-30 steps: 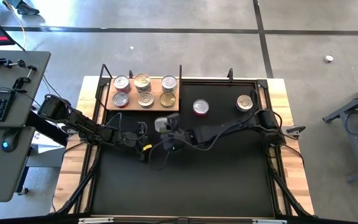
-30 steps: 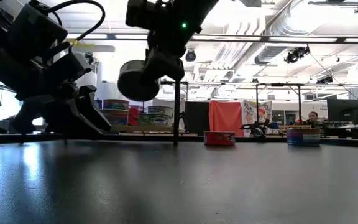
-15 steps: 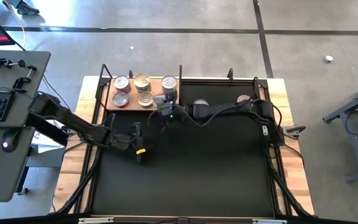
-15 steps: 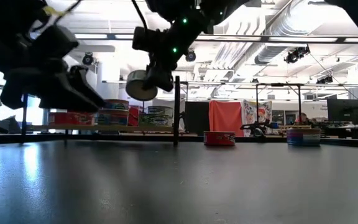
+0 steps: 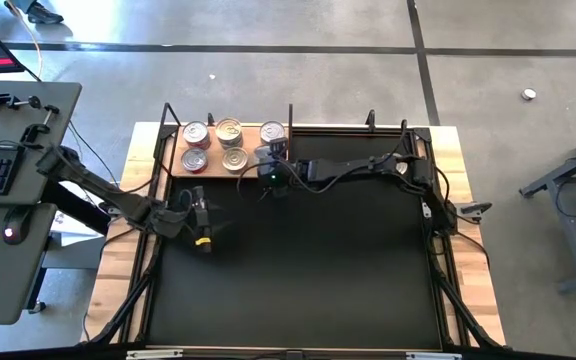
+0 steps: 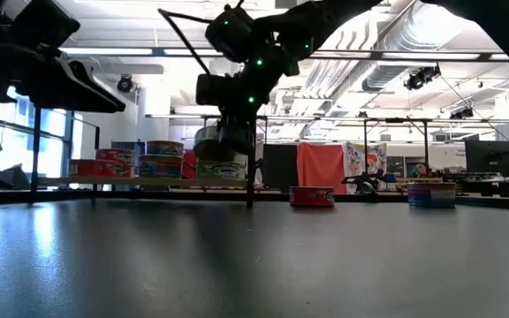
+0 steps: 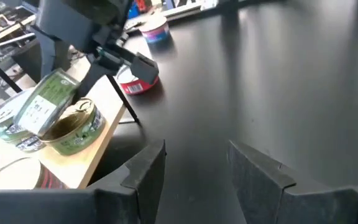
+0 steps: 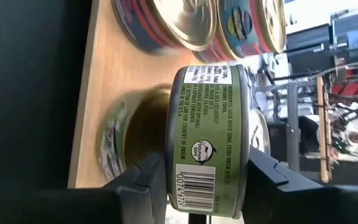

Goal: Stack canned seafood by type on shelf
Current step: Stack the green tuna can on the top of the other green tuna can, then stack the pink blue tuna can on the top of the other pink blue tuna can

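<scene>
The shelf (image 5: 176, 165) is a light wooden board at the table's far left, with several cans of the canned seafood standing on it in two rows. My right gripper (image 8: 207, 180) hovers over the shelf's near right corner, shut on a green-labelled can (image 8: 207, 118). Right under that can a gold-lidded green can (image 8: 129, 137) stands on the board. The held can (image 7: 42, 106) also shows tilted in the left wrist view. My left gripper (image 7: 194, 180) is open with nothing between its fingers, near the table's left edge (image 5: 200, 215). My right gripper pinches the green can by its two flat ends (image 8: 171, 163), one finger (image 8: 143, 180) on each, with the labelled wall facing the wrist camera. The fingers come slanting down from the table's right. The can stands on edge, lifted above the gold-lidded can; whether the two touch I cannot tell.
A red-sided can (image 7: 138, 81) and a blue-and-white can (image 7: 154, 30) stand on the black mat to the right of the shelf, under my right arm (image 5: 358, 168). Thin black posts (image 6: 251, 159) rise at the shelf's corners. The mat's near half is bare (image 5: 298, 280).
My right gripper has carried the green can toward the table's far left, from above the mat to above the shelf's near right corner. My left gripper has risen and drawn back toward the table's left edge.
</scene>
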Robot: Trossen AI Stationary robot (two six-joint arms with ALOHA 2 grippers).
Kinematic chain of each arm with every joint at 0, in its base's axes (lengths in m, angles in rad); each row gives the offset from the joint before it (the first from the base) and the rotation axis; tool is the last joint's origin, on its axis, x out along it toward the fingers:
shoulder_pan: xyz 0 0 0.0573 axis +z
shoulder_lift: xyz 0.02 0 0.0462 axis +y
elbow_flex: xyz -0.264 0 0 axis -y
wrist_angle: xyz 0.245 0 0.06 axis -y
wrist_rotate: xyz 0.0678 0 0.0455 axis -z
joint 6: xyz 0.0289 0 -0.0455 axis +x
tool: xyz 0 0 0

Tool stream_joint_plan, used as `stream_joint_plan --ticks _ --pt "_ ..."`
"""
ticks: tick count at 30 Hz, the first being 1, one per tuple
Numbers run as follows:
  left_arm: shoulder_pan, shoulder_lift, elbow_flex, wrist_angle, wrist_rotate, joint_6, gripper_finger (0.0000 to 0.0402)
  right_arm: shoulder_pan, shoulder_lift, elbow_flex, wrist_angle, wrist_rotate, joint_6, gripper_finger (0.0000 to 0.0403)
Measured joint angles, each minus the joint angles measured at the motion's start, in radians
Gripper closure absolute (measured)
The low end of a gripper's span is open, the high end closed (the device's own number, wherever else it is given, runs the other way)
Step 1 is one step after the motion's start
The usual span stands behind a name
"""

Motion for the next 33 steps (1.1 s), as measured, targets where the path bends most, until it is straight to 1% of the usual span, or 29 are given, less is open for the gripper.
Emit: stream_joint_plan --ticks 3,4,9,12,21,27,33 --pt "-0.002 -0.017 0.001 -0.027 -0.004 -0.015 0.0238 0.001 0.000 0.000 -0.018 0.013 -0.001 0.0279" --pt "-0.002 -0.019 0.000 -0.029 -0.004 -0.018 0.0238 0.003 0.000 0.000 -0.020 0.016 0.000 0.0270" --pt "-0.002 -0.019 0.000 -0.029 -0.005 -0.023 0.0239 0.018 0.000 0.003 -0.021 0.039 -0.009 0.0193" --pt "-0.002 -0.019 0.000 -0.030 -0.005 -0.023 0.0239 0.026 0.000 0.003 -0.022 0.072 -0.010 0.0168" --pt "-0.002 -0.019 0.000 -0.030 -0.005 -0.022 0.0239 0.032 -0.002 0.003 -0.028 0.080 -0.011 0.0160" --pt "-0.002 -0.019 0.000 -0.030 -0.005 -0.022 0.0239 0.057 -0.002 0.003 -0.051 0.076 -0.084 0.0159" --pt "-0.002 -0.019 0.000 -0.030 -0.005 -0.022 0.0239 0.070 -0.003 0.003 -0.084 0.076 -0.057 0.0158"
